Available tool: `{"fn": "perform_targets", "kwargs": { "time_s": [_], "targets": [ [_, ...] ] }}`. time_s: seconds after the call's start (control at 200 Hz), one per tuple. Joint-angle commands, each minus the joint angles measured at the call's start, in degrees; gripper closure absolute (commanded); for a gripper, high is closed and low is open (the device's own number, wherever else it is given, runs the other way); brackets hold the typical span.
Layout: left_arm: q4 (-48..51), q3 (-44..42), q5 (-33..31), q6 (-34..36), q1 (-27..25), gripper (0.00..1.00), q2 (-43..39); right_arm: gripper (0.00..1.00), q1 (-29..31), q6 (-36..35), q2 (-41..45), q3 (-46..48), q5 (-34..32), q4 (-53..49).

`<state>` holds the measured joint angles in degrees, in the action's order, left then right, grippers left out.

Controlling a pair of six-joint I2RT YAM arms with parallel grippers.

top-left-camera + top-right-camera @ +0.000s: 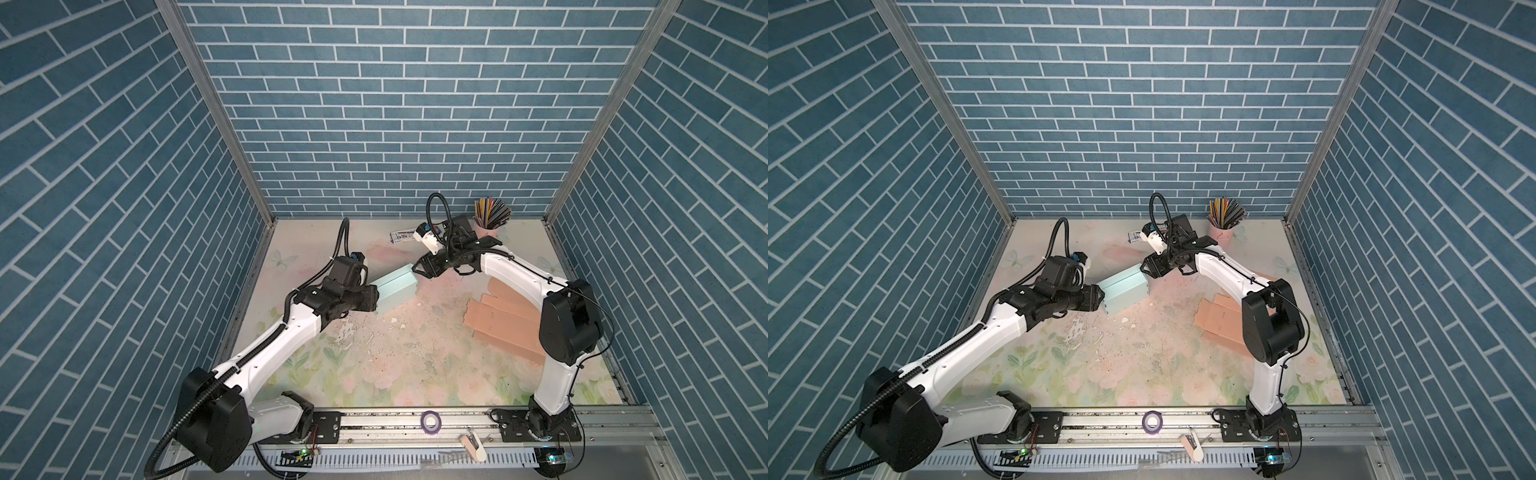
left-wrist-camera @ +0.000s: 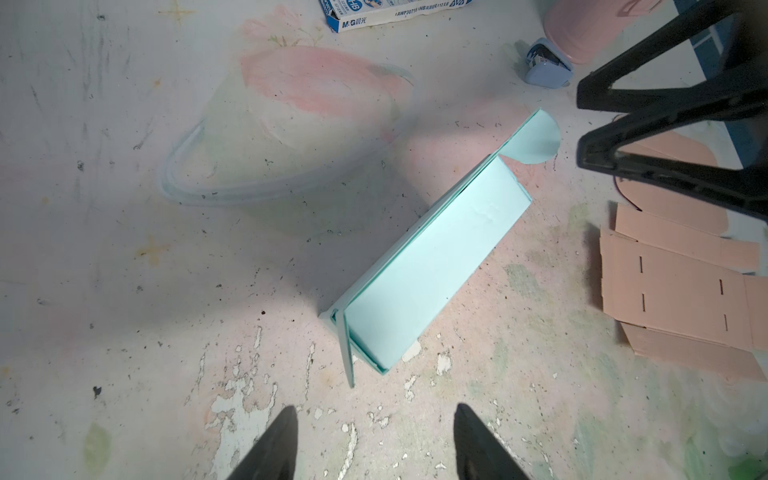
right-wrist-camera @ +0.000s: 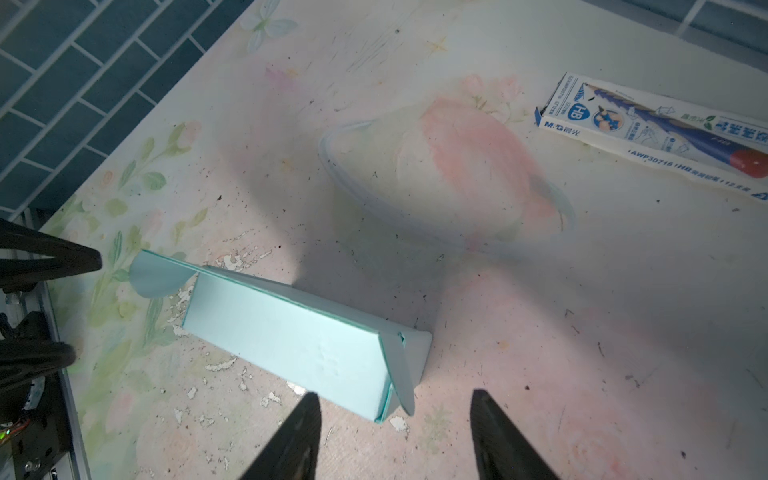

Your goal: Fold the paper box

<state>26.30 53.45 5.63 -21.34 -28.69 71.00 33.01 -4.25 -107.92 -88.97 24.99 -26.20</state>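
The paper box is pale mint and lies on its side on the floral table, between the two arms. In the left wrist view the box has a rounded flap sticking out at its far end and another flap ajar at the near end. My left gripper is open just short of that near end, with nothing between its fingers. My right gripper is open at the opposite end, its fingers just short of the box corner and end flap, with nothing between them.
A flat peach cardboard blank lies at the right under the right arm. A pencil carton, a pink cup of coloured pencils and a small blue sharpener sit at the back. A purple tape roll rests on the front rail.
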Motion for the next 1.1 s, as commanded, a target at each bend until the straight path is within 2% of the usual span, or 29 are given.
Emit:
{"fn": "perform_targets", "kwargs": {
  "time_s": [0.0, 0.3, 0.54, 0.74, 1.095],
  "targets": [
    [-2.1, -1.0, 0.6, -1.2, -0.1, 0.4, 0.4, 0.42, 0.8, -4.5, -1.9, -2.8, -2.0, -4.4],
    [-2.9, 0.3, -1.2, -0.5, 0.1, 0.43, 2.9, 0.47, 2.0, -4.4, -4.1, -5.0, -3.9, -5.6],
    [-4.1, 1.6, -2.2, -0.8, 0.2, 0.49, 5.2, 0.64, 3.1, -4.4, -4.0, -5.1, -5.3, -6.5],
    [-3.6, 2.5, -3.3, -0.3, 0.2, 0.56, 6.0, 0.68, 4.0, -4.2, -2.9, -4.0, -6.3, -6.6],
    [-2.3, 3.5, -5.1, 0.1, 0.3, 0.65, 6.5, 0.68, 6.4, -2.8, -0.3, -1.9, -7.0, -6.1]
  ]
}}
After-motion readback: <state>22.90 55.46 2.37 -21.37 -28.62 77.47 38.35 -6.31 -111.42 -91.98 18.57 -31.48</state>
